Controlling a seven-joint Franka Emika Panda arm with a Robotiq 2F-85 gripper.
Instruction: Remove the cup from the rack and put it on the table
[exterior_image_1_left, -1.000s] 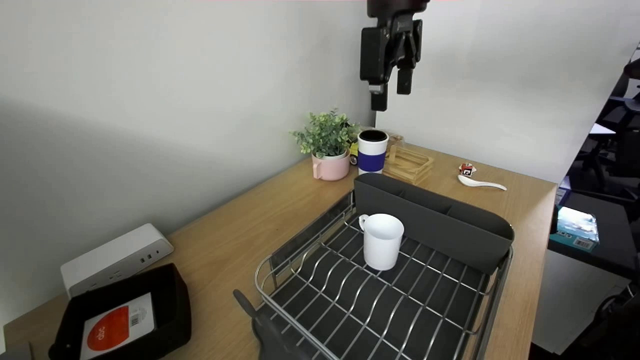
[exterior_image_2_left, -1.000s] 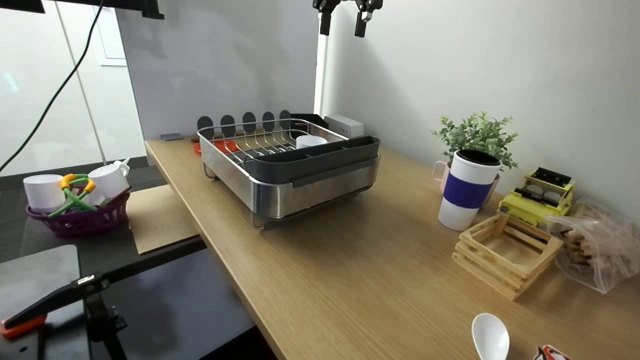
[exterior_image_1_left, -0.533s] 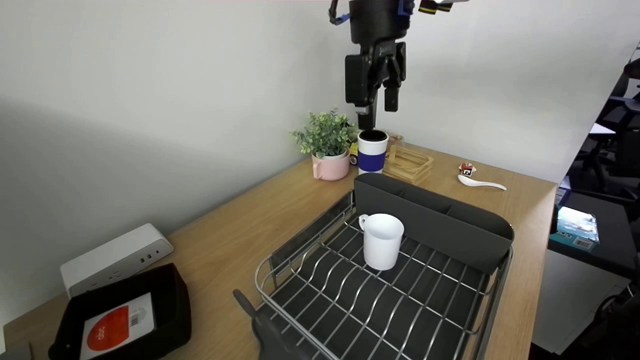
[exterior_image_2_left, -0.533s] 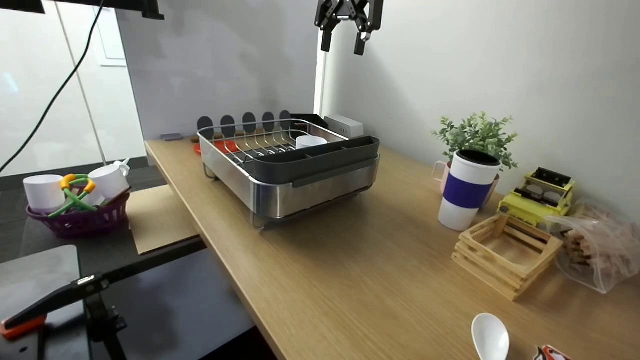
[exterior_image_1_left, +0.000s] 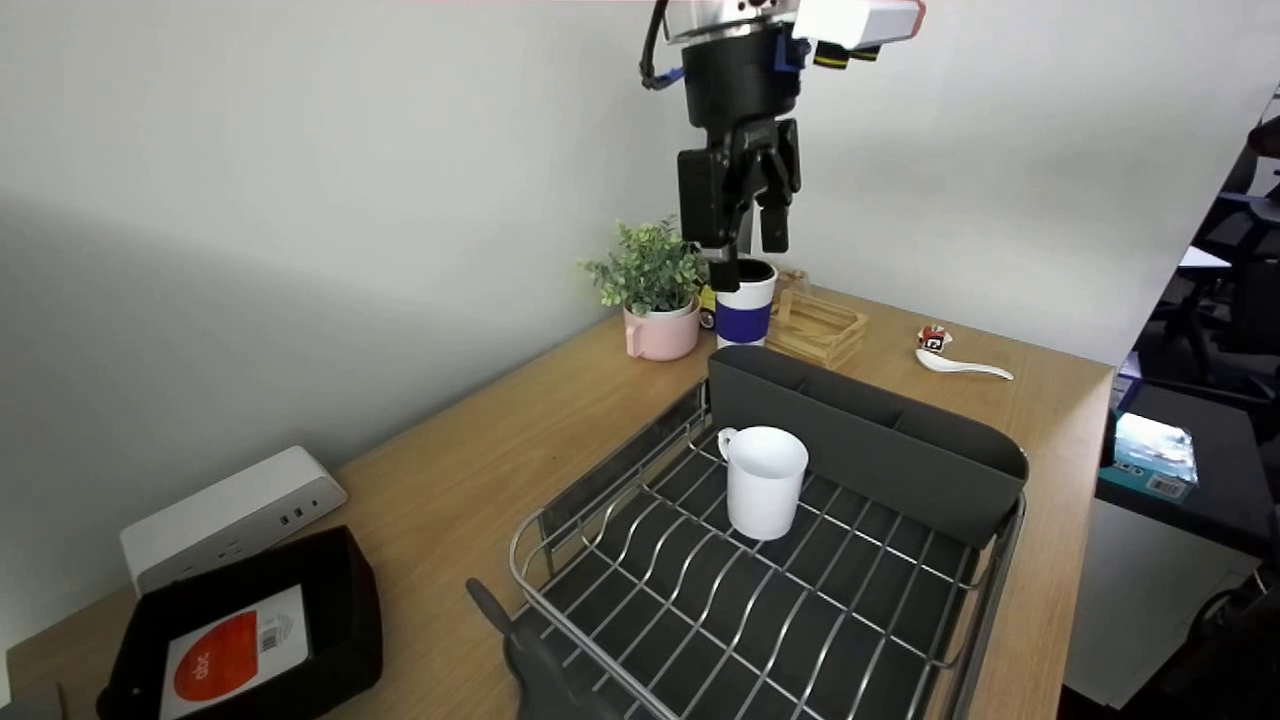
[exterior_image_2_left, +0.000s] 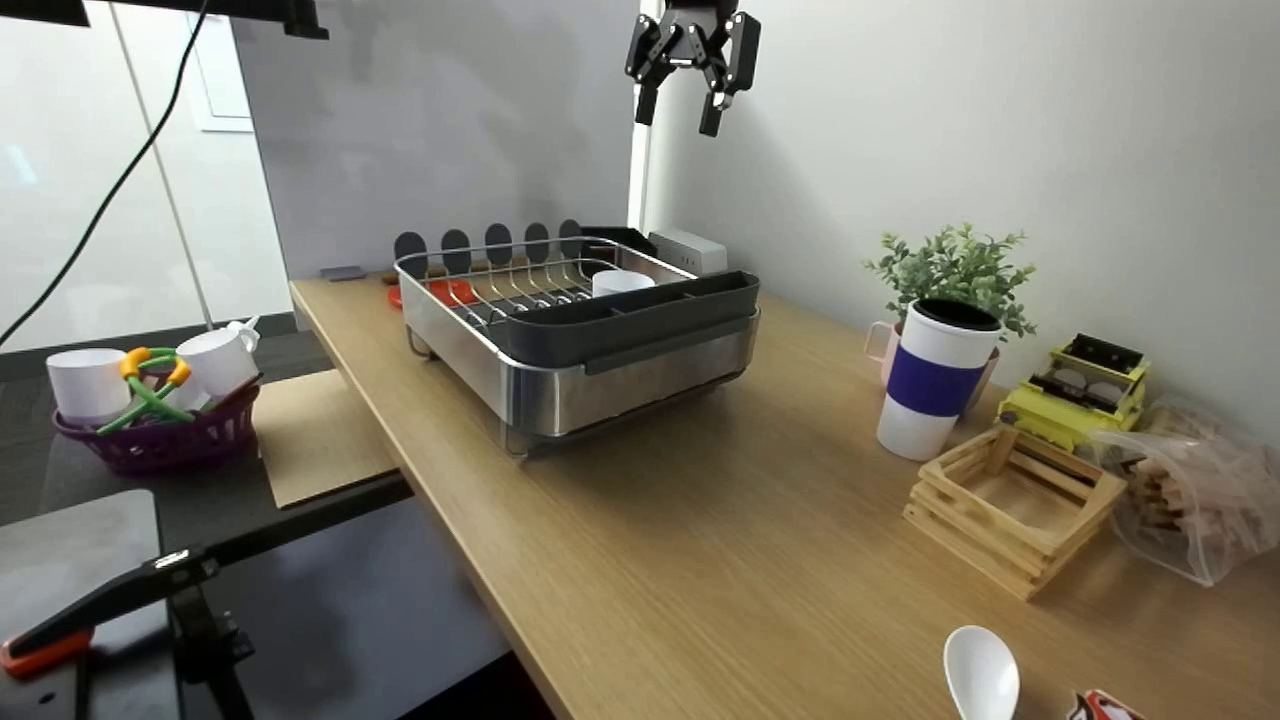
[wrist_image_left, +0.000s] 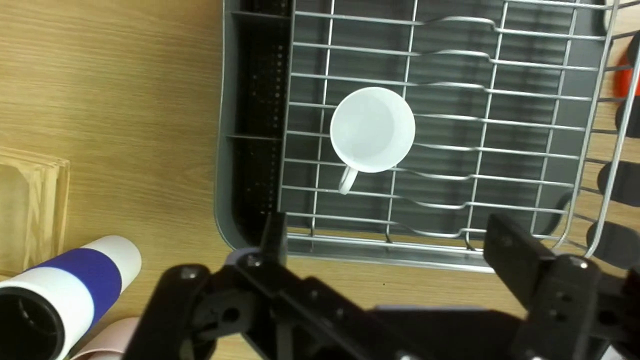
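Observation:
The white cup (exterior_image_1_left: 765, 485) stands upright inside the rack (exterior_image_1_left: 870, 455), close to its dark utensil holder. Only the cup's upper part (exterior_image_2_left: 622, 283) shows over that holder in an exterior view. Seen from above in the wrist view, the cup (wrist_image_left: 372, 130) has its handle pointing toward the jaws. My gripper (exterior_image_1_left: 750, 258) hangs in the air above the level of the rack, fingers spread wide with nothing between them. In the wrist view the gripper (wrist_image_left: 387, 231) is well apart from the cup. Light wooden table (exterior_image_2_left: 700, 560) surrounds the rack.
A white tumbler with a blue band (exterior_image_2_left: 930, 380), a potted plant (exterior_image_2_left: 950, 265), a wooden crate (exterior_image_2_left: 970, 545) and a white spoon (exterior_image_2_left: 980, 670) occupy the table beyond the holder. A black tray (exterior_image_1_left: 345, 620) and white power strip (exterior_image_1_left: 235, 520) lie along the wall.
My gripper has come down in both exterior views, drifting slightly left as it descends. Its fingers have stayed spread. Cup and rack have not moved.

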